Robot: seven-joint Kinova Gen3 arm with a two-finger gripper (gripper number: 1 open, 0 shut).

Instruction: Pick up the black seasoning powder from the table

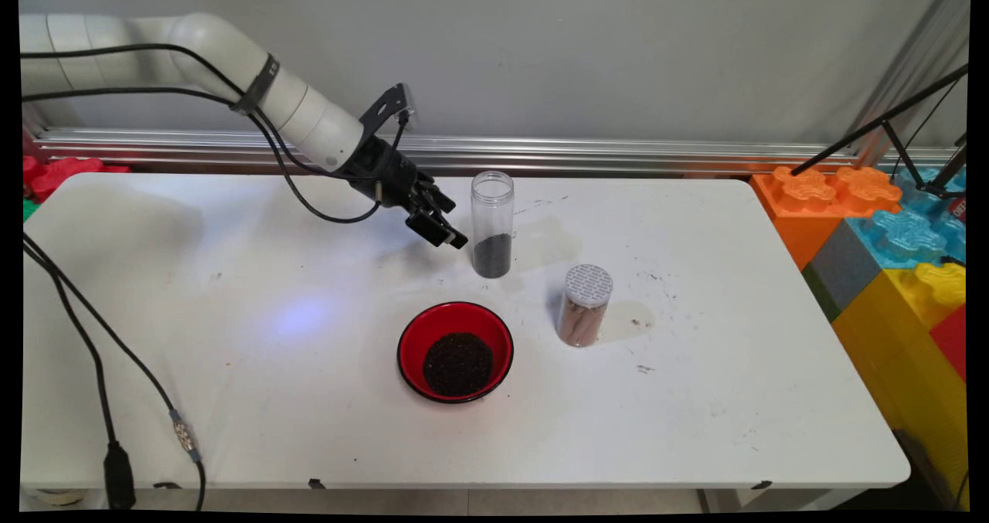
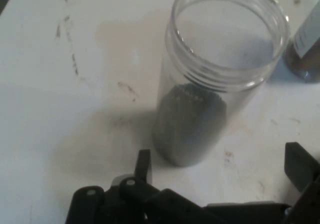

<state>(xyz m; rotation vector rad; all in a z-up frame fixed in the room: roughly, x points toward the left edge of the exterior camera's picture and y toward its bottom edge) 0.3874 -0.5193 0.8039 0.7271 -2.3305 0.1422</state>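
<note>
Gripper (image 1: 442, 229) jaws apart, just left of open clear jar (image 1: 492, 224) holding dark grains, not touching | red bowl (image 1: 455, 351) of grains nearer | lidded jar (image 1: 585, 305) right | white table (image 1: 232, 368)

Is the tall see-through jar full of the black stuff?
No. The clear jar stands upright with no lid, and the dark grains fill only its bottom part. The rest is empty. The gripper is beside it.

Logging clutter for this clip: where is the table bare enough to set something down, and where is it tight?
Bare: the table left of the red bowl, and its right end beyond the lidded jar. Crowded: the middle, where the gripper sits close beside the open jar, bowl just in front.
</note>
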